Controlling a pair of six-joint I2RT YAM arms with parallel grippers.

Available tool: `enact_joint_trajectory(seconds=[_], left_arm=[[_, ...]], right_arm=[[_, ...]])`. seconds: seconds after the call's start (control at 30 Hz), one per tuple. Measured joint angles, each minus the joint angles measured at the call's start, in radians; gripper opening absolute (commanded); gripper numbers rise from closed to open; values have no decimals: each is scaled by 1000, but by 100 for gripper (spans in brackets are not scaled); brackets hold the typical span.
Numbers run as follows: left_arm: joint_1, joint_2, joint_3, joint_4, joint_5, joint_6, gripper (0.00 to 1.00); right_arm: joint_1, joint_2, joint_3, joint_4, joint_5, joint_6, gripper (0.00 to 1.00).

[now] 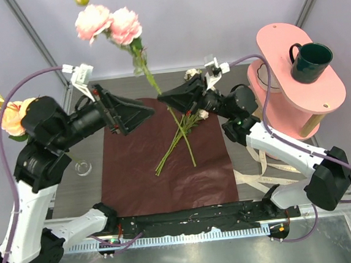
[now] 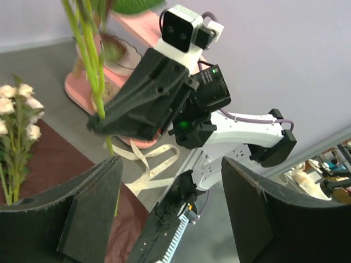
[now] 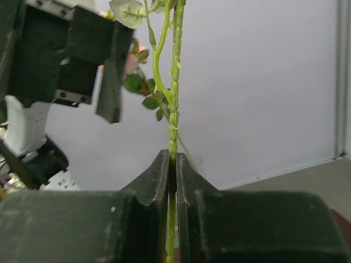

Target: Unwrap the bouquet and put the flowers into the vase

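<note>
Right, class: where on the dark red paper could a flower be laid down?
Bare: the near strip of the dark red paper, between the loose stems and the black rail. Crowded: its far half, under the left gripper and right gripper.

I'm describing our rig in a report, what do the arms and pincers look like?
The left arm and right arm have white links and bulky black joints. The left pincer and right pincer are black, with two tapering wedge fingers each. A white camera tops each wrist, trailing a purple cable.
</note>
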Motion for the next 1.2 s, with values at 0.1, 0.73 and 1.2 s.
enact_joint_trajectory(seconds=[0.1, 0.73, 1.2], left_arm=[[0, 21, -37, 45, 31, -42, 66], [-5, 15, -67, 71, 48, -89, 30], [-1, 113, 441, -211, -12, 96, 0]], right_arm=[[62, -11, -27, -16, -23, -6, 1], [234, -95, -33, -127, 52, -151, 1], [269, -139, -51, -266, 196, -201, 79]])
